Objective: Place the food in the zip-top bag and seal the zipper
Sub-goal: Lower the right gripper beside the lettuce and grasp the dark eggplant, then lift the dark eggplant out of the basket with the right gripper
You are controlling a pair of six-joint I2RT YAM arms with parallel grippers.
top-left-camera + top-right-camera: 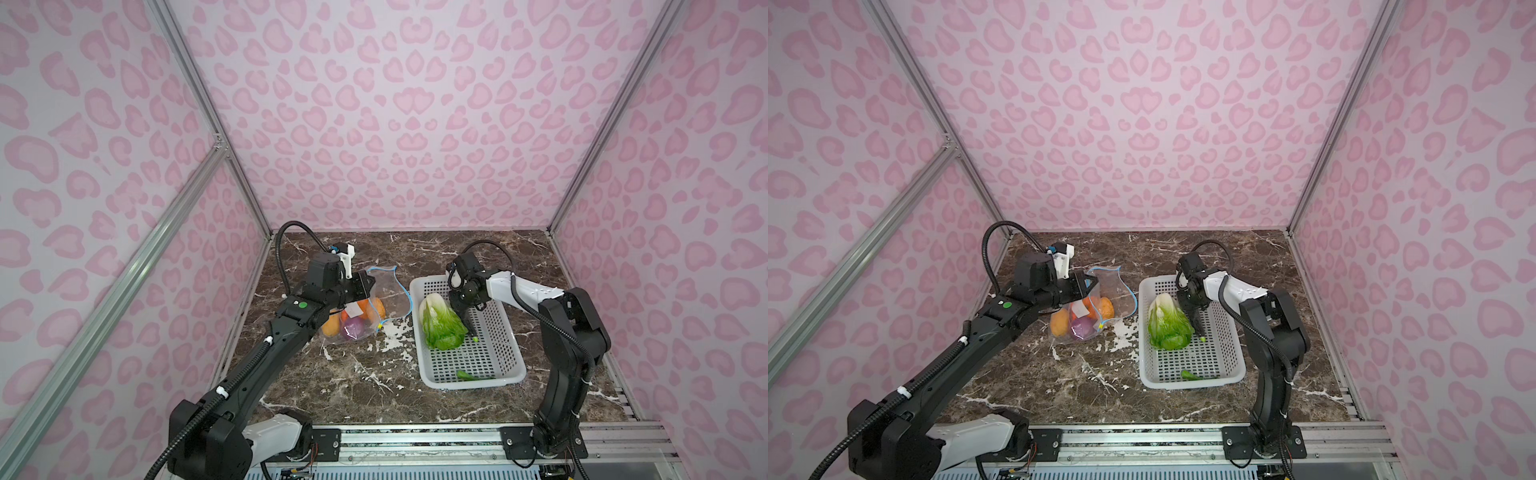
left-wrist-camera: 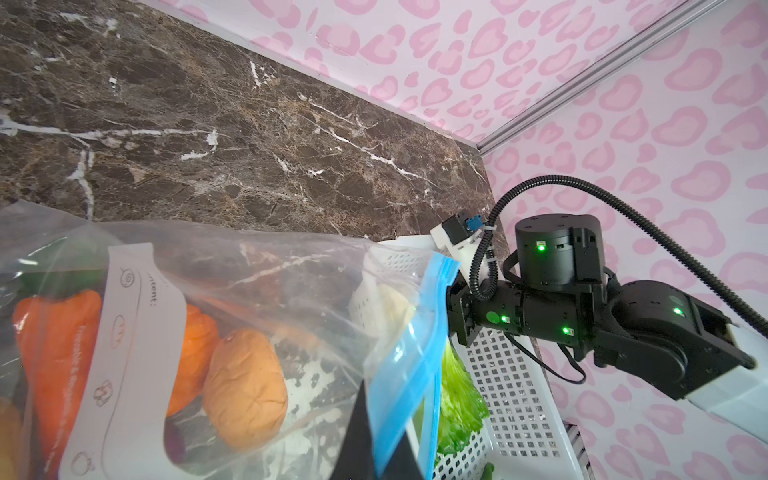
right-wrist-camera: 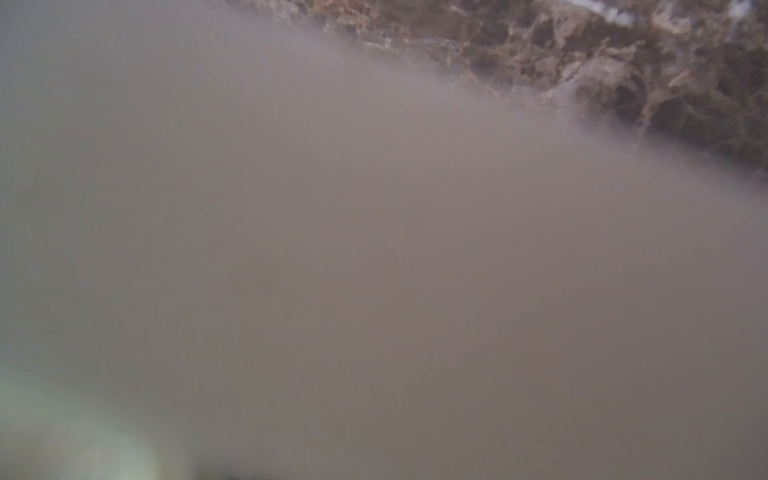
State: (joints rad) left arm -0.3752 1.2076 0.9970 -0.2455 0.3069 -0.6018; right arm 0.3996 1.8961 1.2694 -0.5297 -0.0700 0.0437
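1. Marble table [image 1: 374, 395], walled in pink.
2. White basket [image 1: 478, 384], right, corrals the cabbage [image 1: 440, 324] and a green piece [image 1: 467, 376].
3. Zip-top bag [image 1: 386, 286], left of it, holds an onion [image 1: 353, 328]. My left claw [image 1: 365, 286] is clamped tight on its zipper [image 2: 409, 357] edge, propping the mouth up.
4. My right claw [image 1: 468, 322] dips beside the cabbage; its gap I cannot tell.

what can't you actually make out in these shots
- Right wrist view: nearly all grey blur, apparently something close to the lens; only a strip of table shows.
- Right hand: too small in both top views to tell if it grips the green piece; in the left wrist view the zip-top bag covers its fingers.
- Bag contents: its label and the left wrist view's edge hide part of them.
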